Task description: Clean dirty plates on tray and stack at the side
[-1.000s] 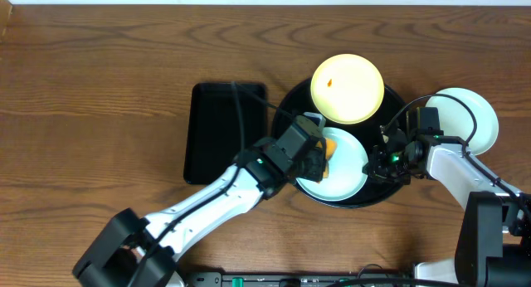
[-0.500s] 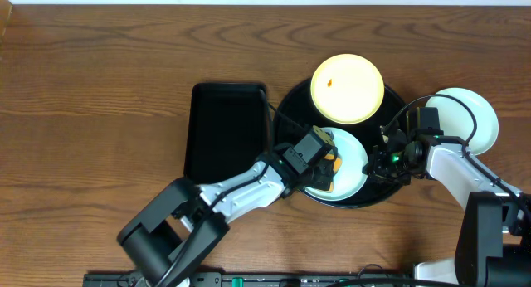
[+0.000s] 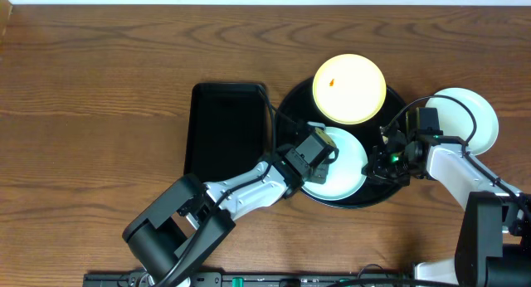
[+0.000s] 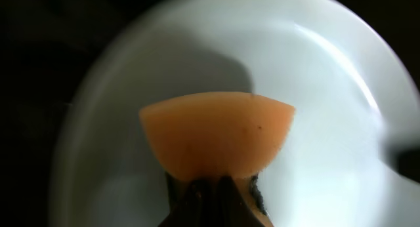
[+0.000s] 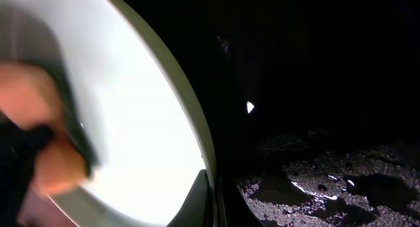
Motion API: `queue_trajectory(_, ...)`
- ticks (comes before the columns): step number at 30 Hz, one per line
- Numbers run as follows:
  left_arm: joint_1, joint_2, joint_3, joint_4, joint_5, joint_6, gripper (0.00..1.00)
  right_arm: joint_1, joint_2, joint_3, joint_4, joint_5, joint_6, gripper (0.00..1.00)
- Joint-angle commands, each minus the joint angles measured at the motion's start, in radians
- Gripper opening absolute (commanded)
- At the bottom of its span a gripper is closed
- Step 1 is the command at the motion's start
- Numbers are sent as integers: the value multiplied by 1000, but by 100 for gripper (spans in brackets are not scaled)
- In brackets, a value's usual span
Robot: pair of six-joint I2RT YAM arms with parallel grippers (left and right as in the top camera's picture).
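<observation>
The round black tray [image 3: 286, 104] holds a pale yellow plate [image 3: 349, 89] with an orange-red speck at the back and a mint-blue plate [image 3: 347, 167] at the front. My left gripper [image 3: 319, 154] is shut on an orange sponge [image 4: 216, 138] and presses it on the mint-blue plate [image 4: 315, 89]. My right gripper [image 3: 384, 160] is shut on that plate's right rim [image 5: 213, 181]. The blurred sponge [image 5: 46, 158] shows at the plate's far side in the right wrist view. A second mint-blue plate [image 3: 473, 121] lies on the table right of the tray.
A smaller rectangular black tray [image 3: 224, 129] lies just left of the round tray, with the left arm crossing its front corner. The wooden table [image 3: 99, 88] stretches to the left and back. The tray floor [image 5: 328, 174] beside the right fingers looks wet and speckled.
My left gripper has shifted the sponge a little across the front mint-blue plate, and its arm has swung lower. The right gripper has not moved.
</observation>
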Motion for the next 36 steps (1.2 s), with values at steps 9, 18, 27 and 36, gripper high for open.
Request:
queue_trajectory(9,43,-201,47,-64,-45,168,8,13,-10,-6,-6,0,5,1)
queue_trajectory(18,210,-314,47,-227,-35,169,8,13,-10,-6,-3,0,5,1)
queue_trajectory(27,508,-218,42,-227,264,232,7,13,-10,-6,-3,0,5,1)
queue_trajectory(36,648,-35,42,-224,367,232,8,13,-10,-6,-6,0,5,1)
